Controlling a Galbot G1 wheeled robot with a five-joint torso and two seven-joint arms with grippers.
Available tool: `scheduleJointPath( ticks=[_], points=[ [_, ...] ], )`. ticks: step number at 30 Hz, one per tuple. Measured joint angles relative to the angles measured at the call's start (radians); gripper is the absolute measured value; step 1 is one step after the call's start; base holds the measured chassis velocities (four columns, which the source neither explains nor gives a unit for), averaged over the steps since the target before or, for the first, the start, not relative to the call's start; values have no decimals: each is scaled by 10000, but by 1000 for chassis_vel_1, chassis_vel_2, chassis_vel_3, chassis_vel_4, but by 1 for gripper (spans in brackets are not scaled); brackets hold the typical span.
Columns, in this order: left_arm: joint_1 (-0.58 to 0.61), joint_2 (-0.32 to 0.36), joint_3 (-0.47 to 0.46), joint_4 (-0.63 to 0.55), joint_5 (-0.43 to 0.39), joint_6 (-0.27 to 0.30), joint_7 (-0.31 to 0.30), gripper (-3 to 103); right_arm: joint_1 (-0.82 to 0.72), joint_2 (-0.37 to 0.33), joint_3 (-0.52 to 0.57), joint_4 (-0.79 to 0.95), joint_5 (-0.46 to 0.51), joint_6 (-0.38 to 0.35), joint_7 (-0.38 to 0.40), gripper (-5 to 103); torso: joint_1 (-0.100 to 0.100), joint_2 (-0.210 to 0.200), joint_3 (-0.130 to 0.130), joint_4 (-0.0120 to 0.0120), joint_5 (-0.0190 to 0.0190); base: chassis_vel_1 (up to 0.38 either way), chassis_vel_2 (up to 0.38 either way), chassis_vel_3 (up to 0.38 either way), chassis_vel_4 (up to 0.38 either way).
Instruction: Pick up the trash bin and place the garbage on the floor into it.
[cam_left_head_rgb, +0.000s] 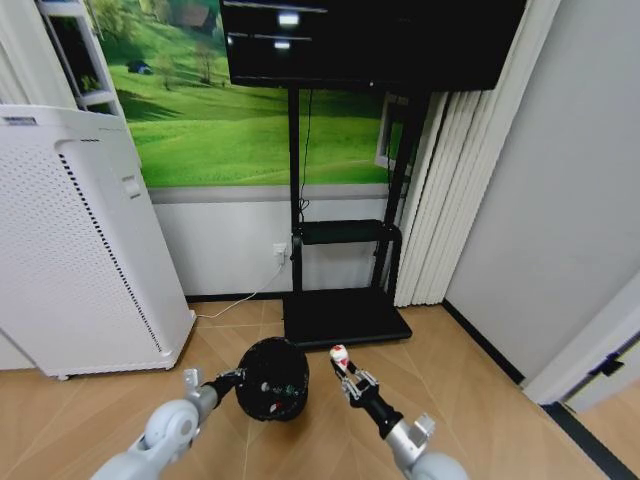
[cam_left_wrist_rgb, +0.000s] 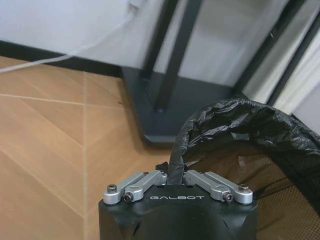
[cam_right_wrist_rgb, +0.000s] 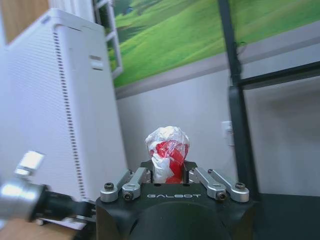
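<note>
Now left gripper (cam_left_wrist_rgb: 175, 172) grips trash bin (cam_left_head_rgb: 272, 378); right gripper (cam_right_wrist_rgb: 169, 167) clamps crumpled wrapper (cam_right_wrist_rgb: 167, 152).

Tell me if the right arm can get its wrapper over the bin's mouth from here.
Probably yes. The right gripper is shut on the crumpled wrapper, raised just beside the trash bin, which the left gripper holds by the rim; nothing stands between them.
</note>
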Motion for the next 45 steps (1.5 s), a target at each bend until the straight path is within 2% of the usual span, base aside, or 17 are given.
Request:
scheduleJointPath(
  ticks=[4,8,15,22,24,27,30,31,33,34,37,38,39,41,42,44,45],
  points=[
    [-531,-429,741,337,119,-15,122,4,33,-1,-386,191,-164,56,-391,28,0,0,0,0,-3,0,0,0,0],
    [-695,-765,913,286,66,178,324,4,66,59,-659,303,-195,60,-328,28,0,0,-1,-1,-3,0,0,0,0],
    [-466,-446,1078,-203,234,328,936,4,333,256,-1069,-147,-255,59,-233,28,0,0,0,0,-1,0,0,0,0],
    [117,-229,550,-544,395,215,1288,4,492,323,-1171,-278,-225,62,41,25,0,0,-1,2,-3,0,0,0,0],
    [376,-182,355,-587,564,65,1362,4,480,321,-1179,-309,-164,90,-145,41,0,0,-1,2,-3,0,0,0,0],
    [420,-217,314,-608,614,7,1358,4,466,350,-1164,-383,-149,129,-227,46,-1,0,-1,2,-3,0,0,0,0],
    [378,-388,303,-653,611,-21,1236,4,429,439,-1140,-391,-90,136,-239,62,0,0,-1,0,-3,0,0,0,0],
    [378,-388,303,-653,611,-21,1236,4,429,439,-1140,-391,-90,136,-239,62,0,0,-1,0,-3,0,0,0,0],
    [342,-477,328,-652,610,-25,1181,4,379,452,-1135,-337,-92,135,-238,73,0,0,-1,0,-2,0,0,0,0],
    [342,-477,328,-652,610,-25,1181,4,379,452,-1135,-337,-92,135,-238,73,0,0,-1,0,-2,0,0,0,0],
    [399,-528,282,-678,608,-24,1136,4,310,459,-1039,-243,-86,135,-171,84,0,0,-1,0,-3,0,0,0,0],
    [494,-543,164,-744,598,-35,1048,4,281,503,-910,-185,-99,134,25,90,0,0,-1,0,-3,0,0,0,0],
    [494,-543,164,-744,598,-35,1048,4,281,503,-910,-185,-99,134,25,90,0,0,-1,0,-3,0,0,0,0],
    [740,-607,-119,-826,594,-244,610,4,256,746,-507,-179,-500,109,802,98,-1,0,-1,0,-3,0,0,0,0],
    [740,-607,-119,-826,594,-244,610,4,256,746,-507,-179,-500,109,802,98,-1,0,-1,0,-3,0,0,0,0],
    [1073,-745,-585,-1051,530,-329,-240,4,166,1018,-127,-151,-630,-16,1736,100,-1,0,0,1,-4,0,0,0,0],
    [1073,-745,-585,-1051,530,-329,-240,4,166,1018,-127,-151,-630,-16,1736,100,-1,0,0,1,-4,0,0,0,0]
  ],
)
